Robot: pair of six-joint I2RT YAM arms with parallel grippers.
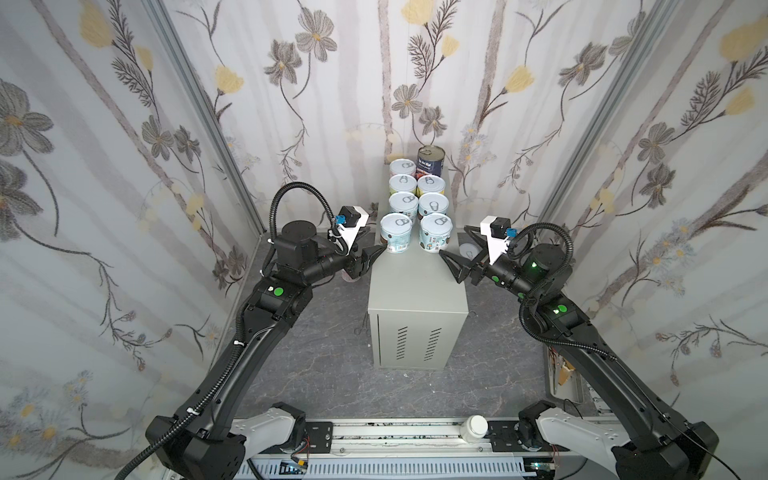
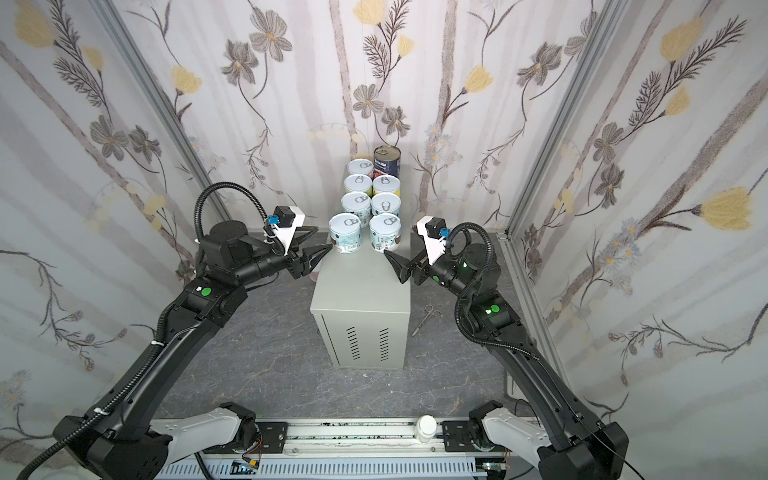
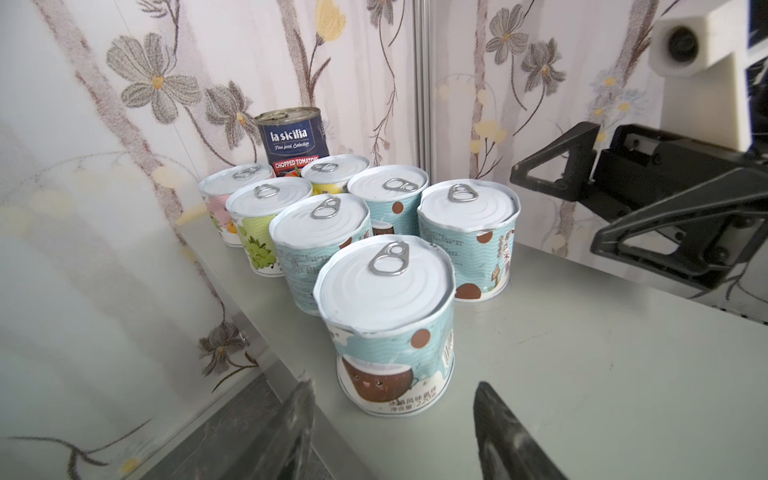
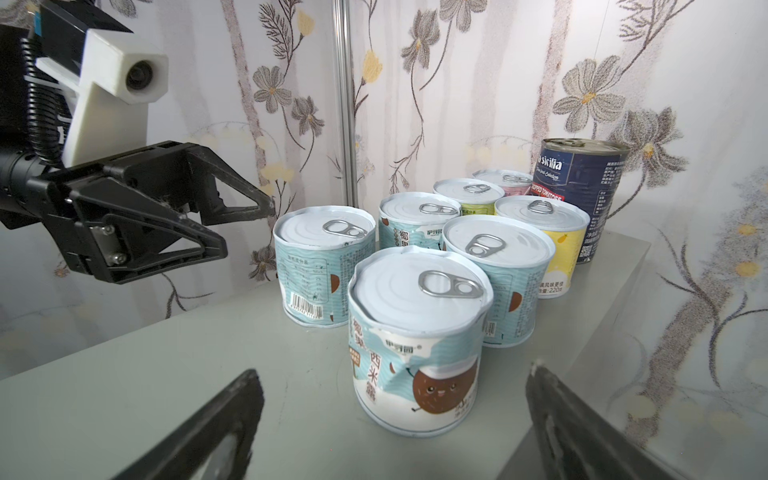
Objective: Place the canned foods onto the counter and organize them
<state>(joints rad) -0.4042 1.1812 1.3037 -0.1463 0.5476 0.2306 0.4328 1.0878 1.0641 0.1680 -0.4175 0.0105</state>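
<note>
Currently the tall light-grey metal counter (image 1: 415,286) is carrying eight of the canned foods in two rows: seven short pastel cans with pale pull-tab lids and, at the back, the taller dark-blue-and-red tomato can (image 1: 431,162). The left gripper (image 2: 324,237) is hovering at the counter's left edge, part-way open and empty, pointing at the front blue-labelled can (image 1: 396,237). The right gripper (image 1: 454,241) is hanging at the right edge, spread wide, gripping nothing. The coming move is likely the left gripper closing beside the front cans; what looks like a pale-lidded can (image 1: 468,251) is standing upright on the dark marbled floor (image 1: 324,365), below and just behind the right gripper, the nearer arm. A pinkish round thing (image 1: 351,277), perhaps another can, is peeking out beneath the left gripper. Flowered wallpaper is enclosing the cell.
</note>
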